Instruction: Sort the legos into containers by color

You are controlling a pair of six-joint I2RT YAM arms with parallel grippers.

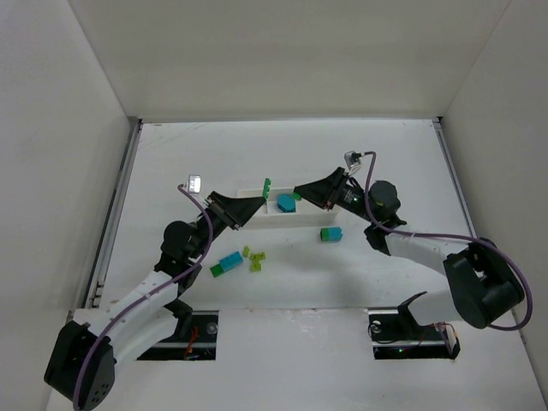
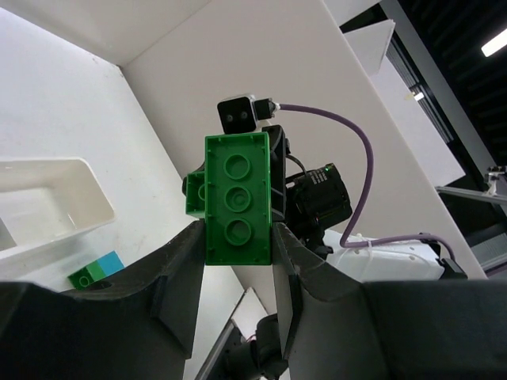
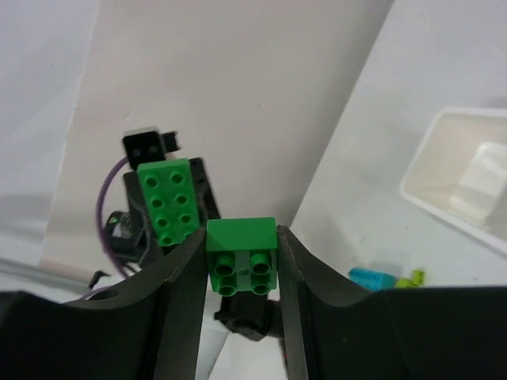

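A long green plastic brick (image 2: 236,198) is clamped by the left gripper (image 2: 236,241), a small green brick (image 3: 241,237) by the right gripper (image 3: 242,257), over the shallow white tray (image 1: 301,211). One cyan brick (image 1: 286,203) seems binned; loose bricks (image 1: 227,264) lie at six o'clock, unsorted.

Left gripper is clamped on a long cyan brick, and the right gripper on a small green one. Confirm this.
Not quite: the left gripper holds a long green brick, not a cyan one, as the left wrist view shows. The right gripper does hold a small green brick.
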